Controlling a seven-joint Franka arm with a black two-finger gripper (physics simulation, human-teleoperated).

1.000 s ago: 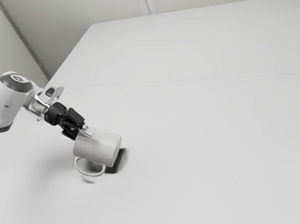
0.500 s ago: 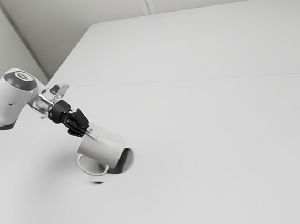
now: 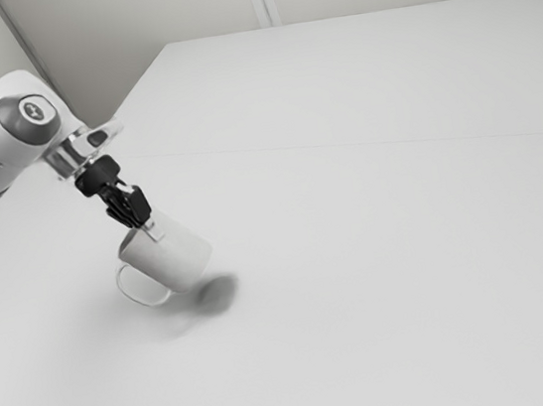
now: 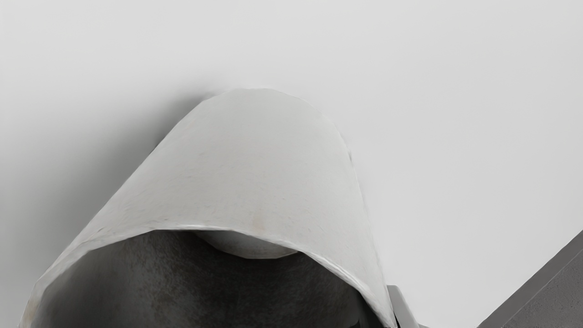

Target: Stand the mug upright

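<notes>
Mug (image 3: 171, 260) raised, tilted, hanging clamped just below end effector (image 3: 153, 230).

Bright light casts a soft shadow (image 3: 218, 292), source unclear.

The mug (image 3: 171, 256) is plain and off-white, with straight sides, a dark-looking inside (image 4: 182, 278) and a looped handle (image 3: 146, 303). It hangs tilted, gripped at its rim (image 4: 200, 227) by the fingers (image 3: 140, 205), its mouth up toward the exterior view's left, its base lower toward the right, its handle on the lower left side. It is just above the table (image 3: 414, 294), well apart from the far edge.
</notes>
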